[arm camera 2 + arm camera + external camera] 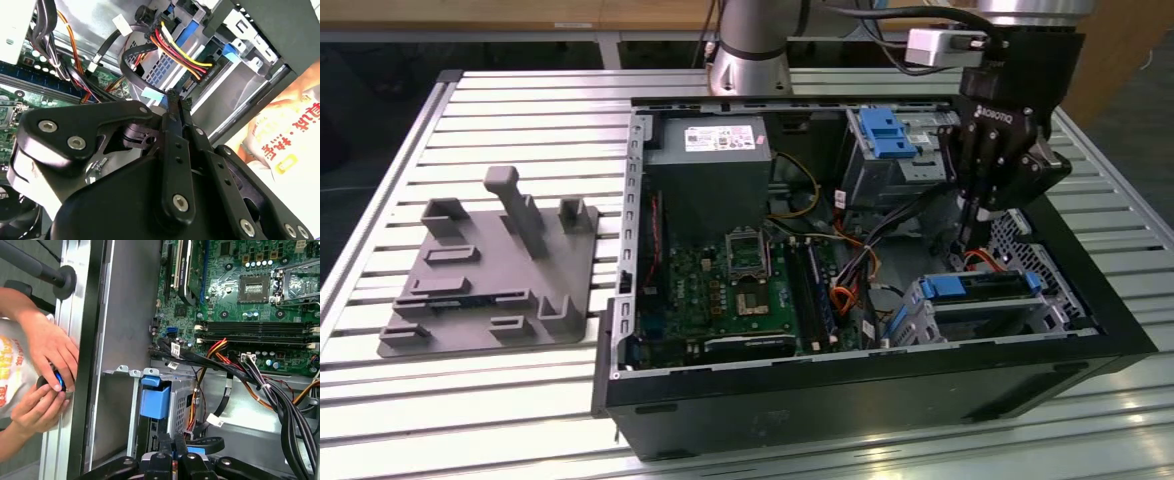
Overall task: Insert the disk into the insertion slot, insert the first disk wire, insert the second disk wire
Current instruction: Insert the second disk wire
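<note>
Exterior view: the end effector (pixel 977 225) hangs inside the computer case. The disk (pixel 981 287) is just below it and looks seated in the insertion slot (pixel 1007 318), so we judge a wire step is in hand. The case wall (pixel 1101 310) is close beside, so there is little room.

Second wrist view: the end effector (pixel 172 97) has its fingers nearly closed; a black wire appears to be pinched. The coloured wire bundle (pixel 186 56) is just ahead, and seating a plug calls for fine alignment.

First wrist view: a person's hands (pixel 45 360) work beyond the case wall, well apart.
</note>
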